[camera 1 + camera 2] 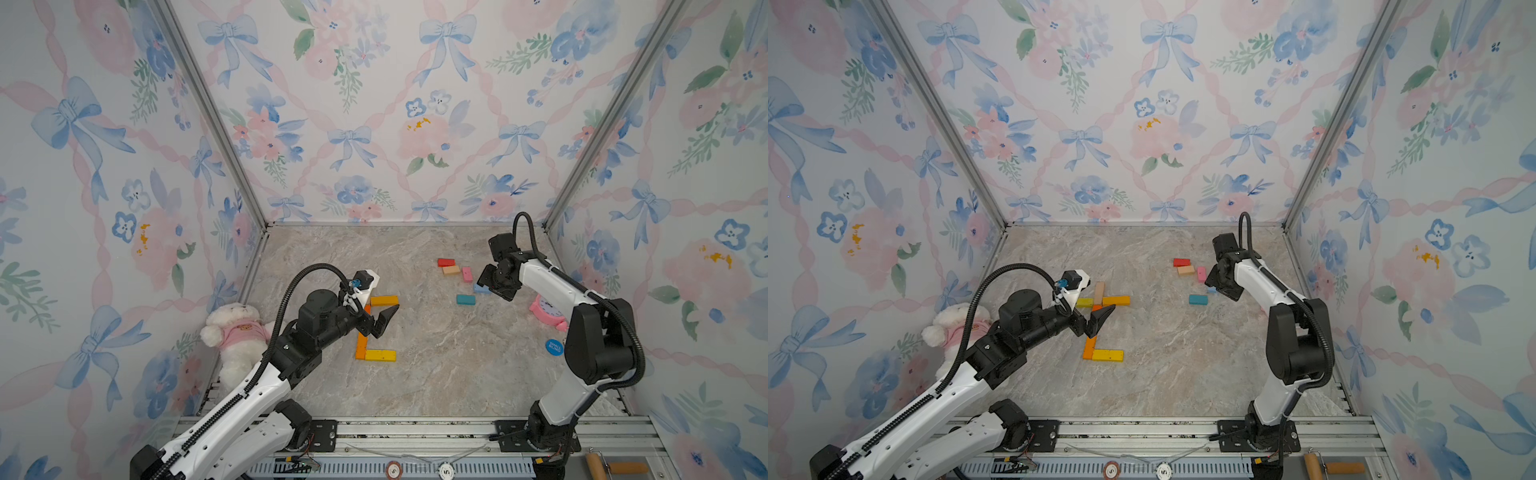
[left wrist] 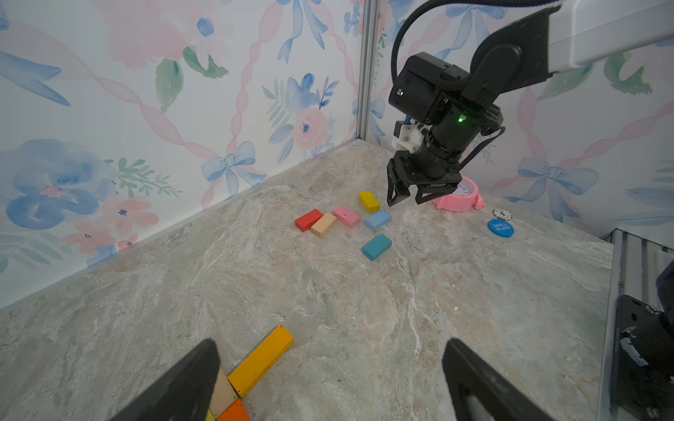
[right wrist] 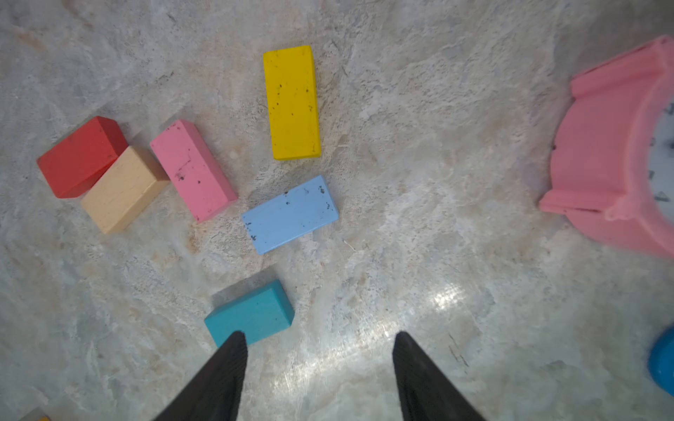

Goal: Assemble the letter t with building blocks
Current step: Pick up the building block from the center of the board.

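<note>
Beside the pink clock (image 3: 601, 145), your right gripper (image 3: 319, 333) hangs half-open, empty, seemingly above the blue block (image 3: 290, 215); straddle its narrow width before closing.

Soft, even light falls from above in both top views. The marble surface (image 1: 436, 365) is bright, and the shadows under the arms are faint. The frame posts (image 1: 213, 112) lean outward, which is wide-lens distortion. In the right wrist view I see a white glare patch on the surface close to the right claw (image 3: 319, 333), and its dark fingers (image 3: 219, 379) are out of focus. The teal block (image 3: 255, 313) throws a short grey shadow. The pink toy clock (image 3: 612, 156) at the edge looks smeared. In the left wrist view the left claw (image 2: 330, 344) is also blurred.
</note>
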